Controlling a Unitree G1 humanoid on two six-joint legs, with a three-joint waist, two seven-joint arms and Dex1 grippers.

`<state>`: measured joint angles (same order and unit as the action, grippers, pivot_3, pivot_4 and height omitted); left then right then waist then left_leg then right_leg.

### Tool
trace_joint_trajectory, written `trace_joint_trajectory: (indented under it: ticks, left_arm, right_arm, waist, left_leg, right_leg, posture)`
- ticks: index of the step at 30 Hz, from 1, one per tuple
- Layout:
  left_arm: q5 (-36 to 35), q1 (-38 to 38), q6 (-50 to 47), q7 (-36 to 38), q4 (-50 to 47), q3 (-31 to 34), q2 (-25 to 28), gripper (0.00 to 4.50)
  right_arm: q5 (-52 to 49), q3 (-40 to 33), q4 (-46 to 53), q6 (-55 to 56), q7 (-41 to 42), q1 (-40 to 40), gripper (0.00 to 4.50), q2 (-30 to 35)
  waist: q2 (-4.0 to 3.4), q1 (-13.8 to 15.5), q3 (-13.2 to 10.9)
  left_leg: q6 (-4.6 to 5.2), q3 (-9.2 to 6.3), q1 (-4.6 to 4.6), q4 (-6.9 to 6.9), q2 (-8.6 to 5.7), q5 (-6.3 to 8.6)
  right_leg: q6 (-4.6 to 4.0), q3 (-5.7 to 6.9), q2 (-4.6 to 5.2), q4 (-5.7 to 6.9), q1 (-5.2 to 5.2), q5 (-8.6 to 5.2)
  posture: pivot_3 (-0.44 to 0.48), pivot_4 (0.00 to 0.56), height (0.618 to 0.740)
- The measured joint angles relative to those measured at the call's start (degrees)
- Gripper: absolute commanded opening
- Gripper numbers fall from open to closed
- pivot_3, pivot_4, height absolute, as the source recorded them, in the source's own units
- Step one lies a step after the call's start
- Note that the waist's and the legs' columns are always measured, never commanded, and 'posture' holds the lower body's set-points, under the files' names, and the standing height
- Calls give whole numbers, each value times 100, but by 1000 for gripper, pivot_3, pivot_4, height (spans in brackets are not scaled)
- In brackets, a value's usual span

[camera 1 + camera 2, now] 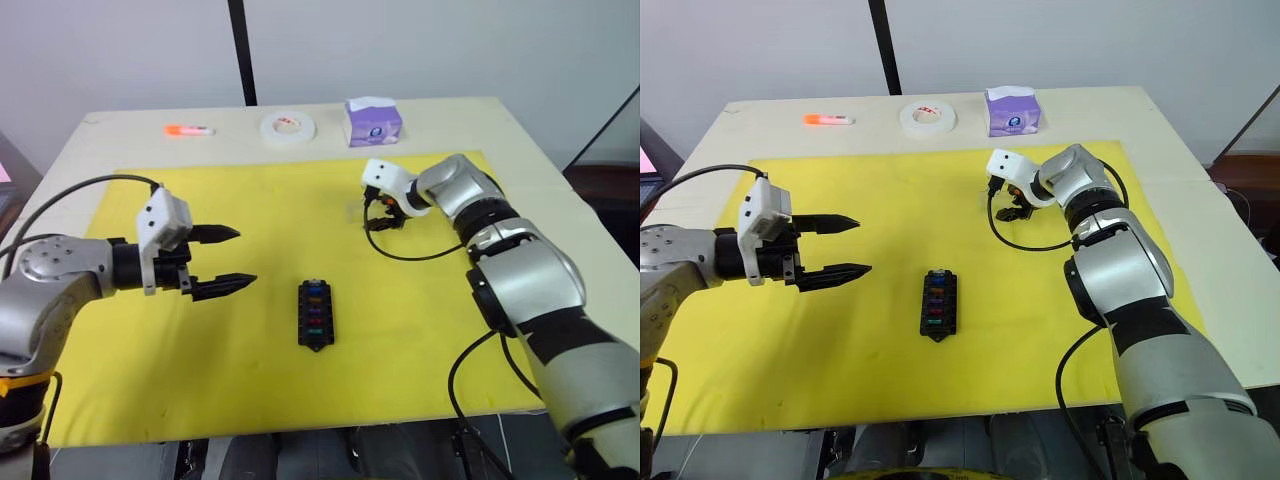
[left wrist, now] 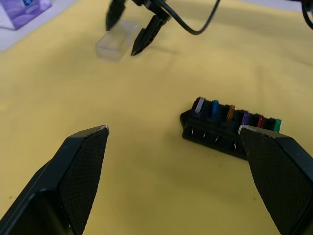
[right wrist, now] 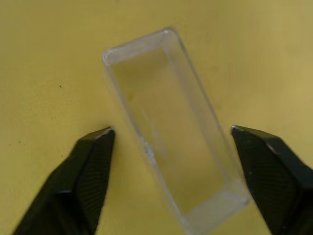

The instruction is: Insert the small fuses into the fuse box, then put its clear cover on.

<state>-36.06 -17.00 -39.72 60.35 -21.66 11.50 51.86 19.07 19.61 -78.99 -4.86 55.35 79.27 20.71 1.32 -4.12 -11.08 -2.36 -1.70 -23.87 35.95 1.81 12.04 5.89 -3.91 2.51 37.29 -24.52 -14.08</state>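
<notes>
The black fuse box (image 1: 314,314) lies on the yellow mat (image 1: 240,380), near its middle. Several small fuses (image 2: 230,113) stand in a row in its slots: grey, blue, amber, purple, red, green. My left gripper (image 1: 245,257) hovers open to the left of the box, holding nothing. The clear cover (image 3: 171,132) lies flat on the mat at the back right. My right gripper (image 3: 172,130) is open directly over it, one finger on each side of the cover. The left wrist view shows the cover (image 2: 116,40) beside those fingers (image 2: 142,41).
Behind the mat on the pale table are a white tape roll (image 1: 289,127), a purple tissue box (image 1: 373,121) and an orange marker (image 1: 188,130). A black pole (image 1: 242,50) rises at the back edge. A black cable (image 1: 410,252) loops on the mat by the right arm.
</notes>
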Motion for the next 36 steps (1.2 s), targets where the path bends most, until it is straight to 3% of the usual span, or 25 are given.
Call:
trace_joint_trajectory:
  ticks: [4,14,22,25,28,33,36]
  left_arm:
    - [-89,90,-83,-99,-108,124,39,4500]
    - [-92,151,-89,-237,-86,83,-38,4500]
    - [-655,1265,-556,-1462,-997,687,-878,4500]
    - [-970,2206,-678,-2203,-1913,843,-1553,4500]
    - [-1012,2940,-700,-2708,-2647,648,-1877,4500]
    - [-295,3868,-264,-3125,-3306,-635,-2170,4500]
    - [223,4008,25,-3328,-3298,-1268,-2284,4500]
  right_arm:
    - [101,-67,1,-4,16,0,1888,15]
    - [188,-242,1,4,351,127,1888,103]
    - [-72,-488,446,-1279,1643,725,1888,582]
    - [-253,-514,1584,-2555,2324,358,1888,1057]
    - [-435,-538,3454,-3532,2597,-551,1888,1490]
    - [-854,-454,6008,-5078,2688,-1798,1888,1939]
    - [-1113,-383,6913,-5652,2699,-2055,1888,2122]
  waist:
    - [0,5,0]
    - [-3,-2,-2]
    - [-10,-9,-6]
    - [-14,31,-7]
    - [-13,82,-7]
    - [-19,81,-7]
    - [-20,68,-7]
  left_leg:
    - [0,0,6,0,0,0]
    - [0,0,6,-3,0,0]
    - [0,1,9,-6,1,0]
    - [-1,3,2,-4,-2,1]
    - [-1,0,0,6,-4,1]
    - [-2,6,7,15,-5,1]
    - [-2,6,8,15,-4,1]
  right_leg:
    - [-1,0,0,-1,6,0]
    - [0,0,0,-2,6,0]
    - [-2,0,2,-4,4,0]
    - [-2,0,11,-6,5,-1]
    - [-25,-1,10,-6,6,-14]
    - [-32,-6,9,-6,6,-13]
    - [-34,-6,8,-7,5,-14]
  posture:
    - [0,150,740]
    - [0,150,740]
    - [0,150,740]
    - [0,150,740]
    - [0,150,740]
    - [0,150,740]
    - [0,150,740]
